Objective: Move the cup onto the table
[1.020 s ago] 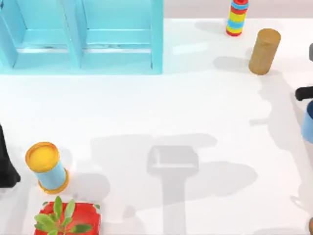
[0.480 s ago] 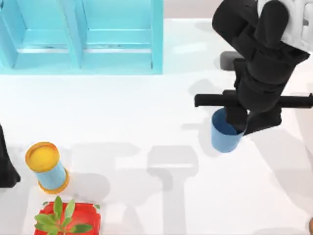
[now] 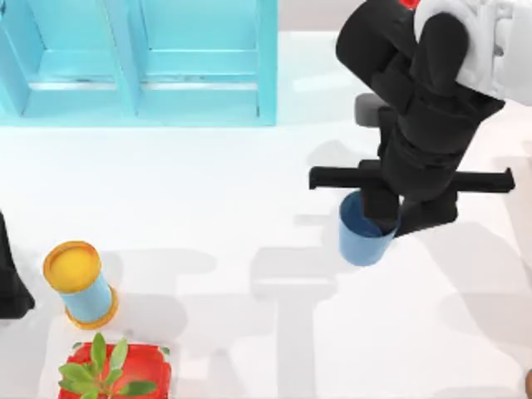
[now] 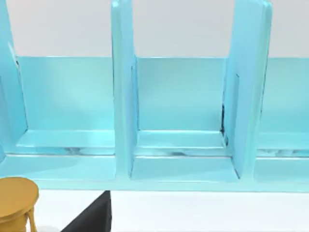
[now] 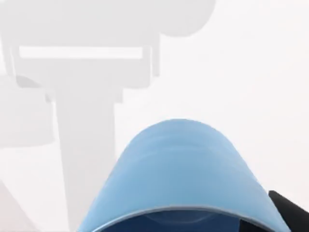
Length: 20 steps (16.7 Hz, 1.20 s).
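The mid-blue cup (image 3: 362, 238) hangs tilted over the white table (image 3: 208, 191), right of centre, held at its rim. My right gripper (image 3: 386, 214) is shut on the cup, and its black arm reaches in from the upper right. In the right wrist view the cup (image 5: 178, 174) lies just below the camera, with a dark fingertip (image 5: 289, 212) against its side and the arm's shadow on the table beyond. My left arm (image 3: 8, 278) is parked at the table's left edge.
A light-blue shelf unit (image 3: 141, 58) stands at the back left, facing the left wrist camera (image 4: 178, 121). Near the left front stand a light-blue cylinder with yellow rims (image 3: 79, 283) and a red pot with a green plant (image 3: 112, 370).
My right arm has swung in from the table's right edge toward the centre, carrying the cup leftward. In the last half second it moved a little further left. The left arm has not moved.
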Motion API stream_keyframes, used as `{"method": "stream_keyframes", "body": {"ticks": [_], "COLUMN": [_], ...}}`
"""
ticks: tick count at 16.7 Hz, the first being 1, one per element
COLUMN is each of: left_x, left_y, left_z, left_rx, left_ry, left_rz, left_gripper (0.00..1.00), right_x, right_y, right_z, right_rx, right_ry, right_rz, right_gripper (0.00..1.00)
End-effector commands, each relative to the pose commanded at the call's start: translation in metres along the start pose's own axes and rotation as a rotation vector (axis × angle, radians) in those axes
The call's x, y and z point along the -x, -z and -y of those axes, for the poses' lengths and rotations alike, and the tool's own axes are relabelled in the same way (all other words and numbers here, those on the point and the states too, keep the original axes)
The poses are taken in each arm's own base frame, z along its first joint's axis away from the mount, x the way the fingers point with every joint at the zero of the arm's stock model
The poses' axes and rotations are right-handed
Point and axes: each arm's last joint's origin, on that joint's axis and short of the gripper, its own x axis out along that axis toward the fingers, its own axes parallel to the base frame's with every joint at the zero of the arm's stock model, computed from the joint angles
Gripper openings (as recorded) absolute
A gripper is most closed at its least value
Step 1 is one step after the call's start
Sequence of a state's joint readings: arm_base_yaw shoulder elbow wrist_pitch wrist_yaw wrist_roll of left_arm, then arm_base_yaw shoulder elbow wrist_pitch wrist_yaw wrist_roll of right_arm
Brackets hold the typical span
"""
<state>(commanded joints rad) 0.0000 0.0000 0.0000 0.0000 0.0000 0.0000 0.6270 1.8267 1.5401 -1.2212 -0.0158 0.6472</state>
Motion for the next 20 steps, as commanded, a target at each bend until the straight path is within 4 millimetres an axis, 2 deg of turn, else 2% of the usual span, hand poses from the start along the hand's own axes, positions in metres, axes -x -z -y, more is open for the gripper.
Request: {"method": "stream_keyframes", "body": {"ticks": [2,10,14,20], "left_x": [0.0,0.0,0.0,0.0], "left_y": [0.0,0.0,0.0,0.0], "left_z": [0.0,0.0,0.0,0.0], "left_rx": [0.0,0.0,0.0,0.0], "left_ry": [0.0,0.0,0.0,0.0], "left_rz": [0.0,0.0,0.0,0.0], "left_gripper": [1.0,1.0,1.0,1.0], "right_x": [-0.006,-0.061,-0.065,-0.065], "right_y": [0.0,0.001,0.001,0.001], "right_z": [-0.001,-0.01,-0.01,-0.01], "right_rx": [0.0,0.004,0.005,0.005], "right_ry": [0.004,-0.002,0.0,0.0], "right_rz": [-0.005,0.004,0.001,0.001], "right_gripper": [0.0,0.0,0.0,0.45]}}
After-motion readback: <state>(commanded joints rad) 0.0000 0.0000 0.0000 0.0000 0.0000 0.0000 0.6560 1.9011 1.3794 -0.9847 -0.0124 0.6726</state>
